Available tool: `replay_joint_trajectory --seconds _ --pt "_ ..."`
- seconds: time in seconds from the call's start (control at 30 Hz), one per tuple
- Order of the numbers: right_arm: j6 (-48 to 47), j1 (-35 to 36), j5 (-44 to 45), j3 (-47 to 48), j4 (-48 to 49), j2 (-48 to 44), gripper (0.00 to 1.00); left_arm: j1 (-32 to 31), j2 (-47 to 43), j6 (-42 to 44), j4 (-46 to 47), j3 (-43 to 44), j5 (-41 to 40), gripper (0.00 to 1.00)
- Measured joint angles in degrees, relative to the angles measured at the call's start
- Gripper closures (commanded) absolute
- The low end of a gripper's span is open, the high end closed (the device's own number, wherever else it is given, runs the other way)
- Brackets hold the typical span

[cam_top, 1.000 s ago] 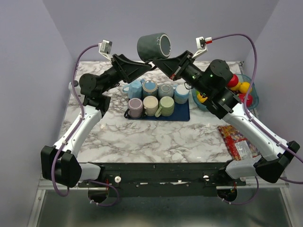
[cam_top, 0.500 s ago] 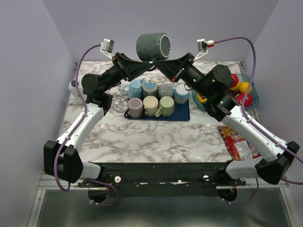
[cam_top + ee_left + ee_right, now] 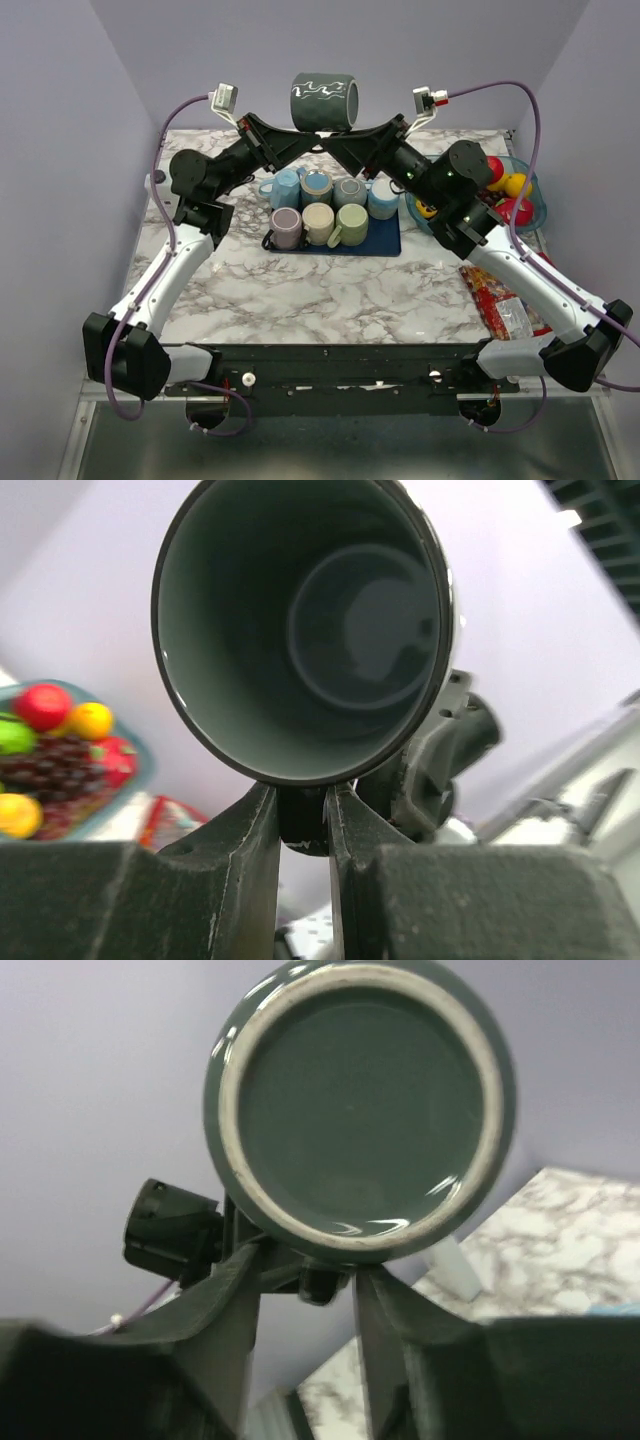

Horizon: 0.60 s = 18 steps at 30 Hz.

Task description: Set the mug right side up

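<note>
We see the mug (image 3: 323, 101) held sideways high above the marbled bench (image 3: 300, 285), glossy round mouth facing the left wrist, pale-ringed base facing the right; left jaws pinch its handle (image 3: 301, 830), while right jaws straddle it, grip untellable.

Dark mug (image 3: 323, 102) sideways aloft, left gripper (image 3: 311, 141) and right gripper (image 3: 336, 141) beneath

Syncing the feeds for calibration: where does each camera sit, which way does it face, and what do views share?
Top external: above and behind the bases, looking down on the table; left arm and right arm meet under the mug.
Left wrist: on the left arm, facing into the mug's mouth; left gripper below.
Right wrist: on the right arm, facing the mug's base; right gripper below.
All three share the mug.
</note>
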Motion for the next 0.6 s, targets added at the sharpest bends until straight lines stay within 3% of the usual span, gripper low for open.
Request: replay_joint_trajectory --seconds 0.1,0.13,0.4,0.6 --pt "-1.75 0.04 2.08 0.00 -2.69 -0.07 0.02 -0.09 -1.42 7.69 -10.23 2.43 -2.29 1.00" --pt "-2.05 0.11 3.04 -0.02 -3.85 -0.13 0.00 -0.09 -1.75 10.71 -13.97 3.52 -3.32 1.00" --pt "-4.52 0.11 12.94 -3.06 -12.52 -1.79 0.00 -0.20 -2.56 33.38 -44.22 13.62 -15.56 1.00" --pt "-6.88 0.09 21.88 -3.82 -20.85 -2.10 0.00 -0.04 -1.75 50.73 -63.25 18.99 -32.85 1.00"
